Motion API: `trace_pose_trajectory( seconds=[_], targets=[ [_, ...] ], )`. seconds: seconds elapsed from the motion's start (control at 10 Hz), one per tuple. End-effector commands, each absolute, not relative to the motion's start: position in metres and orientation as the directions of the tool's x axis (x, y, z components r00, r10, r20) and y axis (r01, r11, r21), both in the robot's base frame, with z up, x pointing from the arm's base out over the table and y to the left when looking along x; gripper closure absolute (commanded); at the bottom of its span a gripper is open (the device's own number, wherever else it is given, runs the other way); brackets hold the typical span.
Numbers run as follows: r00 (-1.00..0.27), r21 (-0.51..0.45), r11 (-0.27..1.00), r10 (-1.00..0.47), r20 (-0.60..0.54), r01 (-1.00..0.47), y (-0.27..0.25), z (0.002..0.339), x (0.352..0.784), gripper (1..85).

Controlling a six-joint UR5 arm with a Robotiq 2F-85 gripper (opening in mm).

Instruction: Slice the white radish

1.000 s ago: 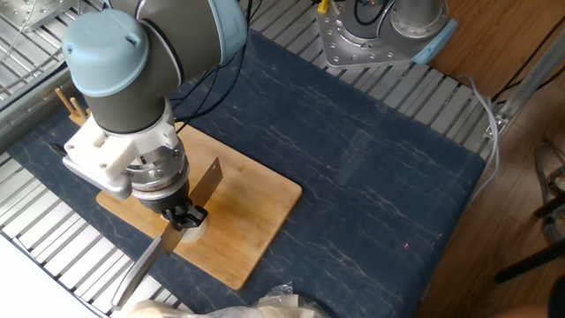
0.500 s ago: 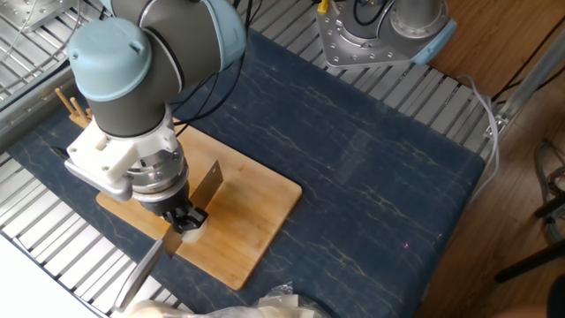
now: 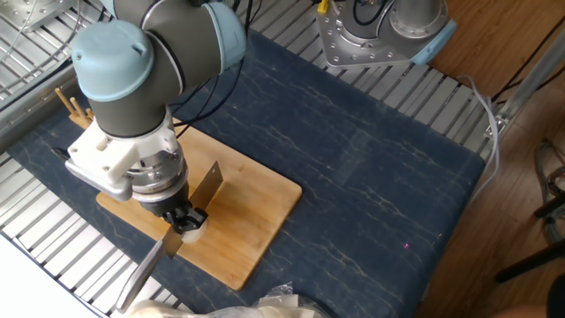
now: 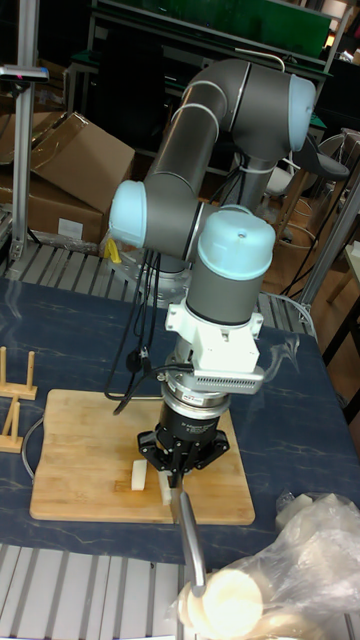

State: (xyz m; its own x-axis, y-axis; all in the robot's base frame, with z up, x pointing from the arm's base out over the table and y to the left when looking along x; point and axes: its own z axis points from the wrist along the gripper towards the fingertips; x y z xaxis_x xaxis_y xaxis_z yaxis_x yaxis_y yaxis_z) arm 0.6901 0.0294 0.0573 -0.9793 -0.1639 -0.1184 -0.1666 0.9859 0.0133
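The white radish (image 3: 194,233) lies near the front edge of the wooden board (image 3: 256,208), mostly hidden under my tool. In the tall fixed view it shows as two small cream pieces (image 4: 139,474) side by side on the board (image 4: 80,450). My gripper (image 3: 186,217) points straight down over them and is shut on a knife. The knife's blade (image 3: 208,185) sticks up to the back right. Its grey handle (image 3: 139,270) runs off the board toward the front left. In the tall fixed view the gripper (image 4: 177,466) sits right beside the pieces and the handle (image 4: 190,535) points at the camera.
A small wooden rack (image 3: 72,105) stands at the board's far left corner. Crumpled plastic wrap (image 3: 265,306) lies at the front edge, holding a pale round object (image 4: 230,604). A metal arm base (image 3: 371,40) is at the back. A dark blue mat (image 3: 371,177) covers the table.
The arm has shifted very slightly to the right with the knife still held over the radish. Nothing else has moved.
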Motion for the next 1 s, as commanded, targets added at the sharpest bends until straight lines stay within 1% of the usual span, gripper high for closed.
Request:
trace_pose_trajectory(
  seconds=[0.0, 0.1, 0.2, 0.9],
  targets=[
    [-0.985, 0.046, 0.987, -0.153, -0.075, -0.157, 0.027, 0.082, 0.670, 84.7],
    [-0.989, 0.028, 0.990, -0.138, -0.057, -0.140, 0.024, 0.087, 0.662, 84.7],
    [-0.988, 0.051, 0.988, -0.143, -0.059, -0.146, 0.026, 0.087, 0.663, 84.7],
    [-0.992, 0.059, 0.991, -0.114, -0.056, -0.117, 0.045, 0.099, 0.665, 84.7]
  ],
)
